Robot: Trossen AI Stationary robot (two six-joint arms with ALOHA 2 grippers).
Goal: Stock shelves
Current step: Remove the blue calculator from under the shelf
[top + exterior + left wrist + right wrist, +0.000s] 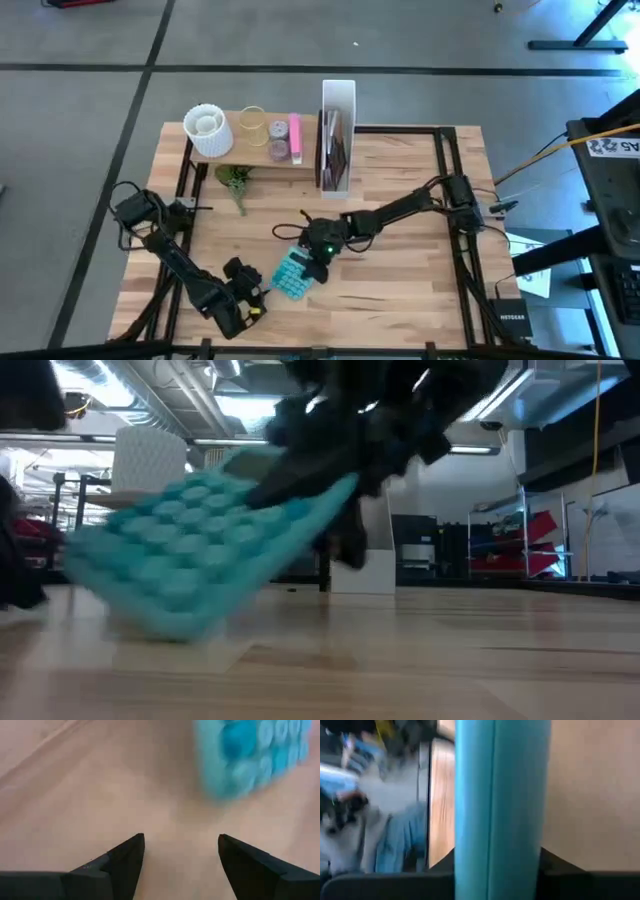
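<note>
A teal keypad with round buttons point(291, 274) is near the table's front middle, and my right gripper point(318, 262) is shut on it. In the low view the keypad point(190, 550) slants, right end up. My left gripper point(252, 292) waits open just left of it, the keypad point(252, 755) ahead of its fingers. The shelf point(262, 152) at the far left carries a white ribbed pot point(207, 131), a glass point(252, 124) and a pink-and-grey item point(286, 137). The white file box point(337, 135) stands upright at the shelf's right end. My right gripper pinches the keypad's raised end point(500, 835) between its two fingers, which come at it from above and from the table's right. The keypad hangs tilted, its free end point(160, 622) low by the tabletop. Whether that end touches the wood I cannot tell.
A green sprig point(235, 183) lies on the table in front of the shelf. Black rails point(448, 160) frame the tabletop. Bare wood lies to the right of the right arm and in front of the file box.
</note>
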